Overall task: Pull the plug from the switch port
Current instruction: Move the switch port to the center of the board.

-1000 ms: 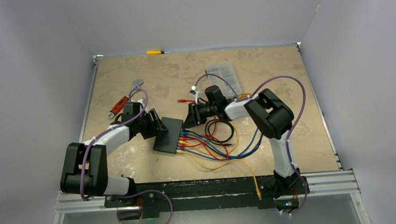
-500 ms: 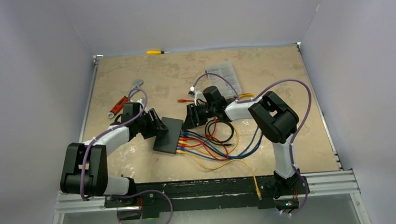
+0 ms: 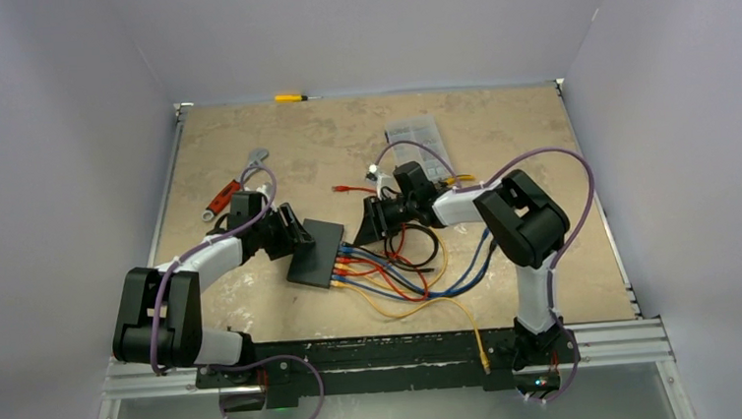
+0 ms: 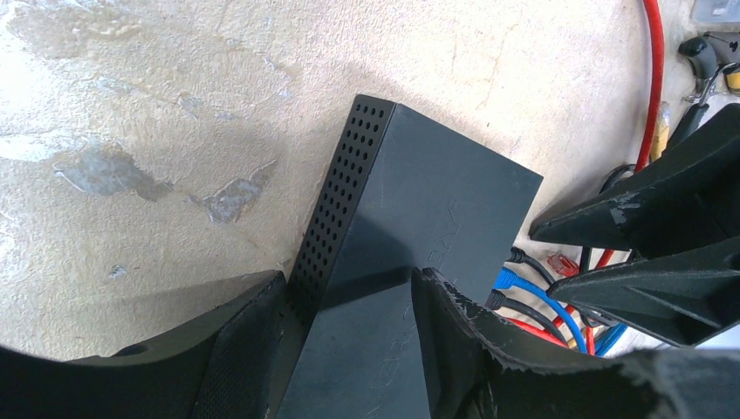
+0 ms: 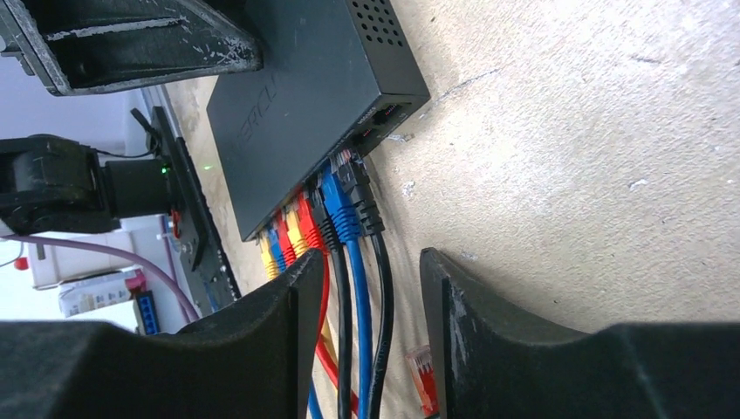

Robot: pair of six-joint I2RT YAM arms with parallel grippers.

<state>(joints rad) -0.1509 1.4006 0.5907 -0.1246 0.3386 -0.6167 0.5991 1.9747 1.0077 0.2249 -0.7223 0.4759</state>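
Note:
The flat black switch [image 3: 316, 253] lies mid-table, and its perforated side shows in the left wrist view [image 4: 340, 209]. My left gripper [image 3: 295, 239] is part open at its left end, with one finger at the perforated side and the other on the top face [image 4: 349, 279]. A row of plugs [image 5: 323, 214] in yellow, blue, red and black fills the ports, and the end port [image 5: 388, 118] is empty. My right gripper [image 5: 373, 262] stands open behind the plugs. Its fingers straddle the two black cables and the blue one without gripping them [image 3: 364, 232].
Coloured cables [image 3: 421, 270] fan out over the table right of the switch. A loose red plug [image 5: 423, 371] lies by my right fingers. A clear organiser box [image 3: 416, 137], a yellow screwdriver [image 3: 290, 98] and a red-handled wrench [image 3: 223, 195] lie further back.
My right arm has drawn slightly to the right, so its gripper sits a little further from the switch. The left arm and the switch have not moved.

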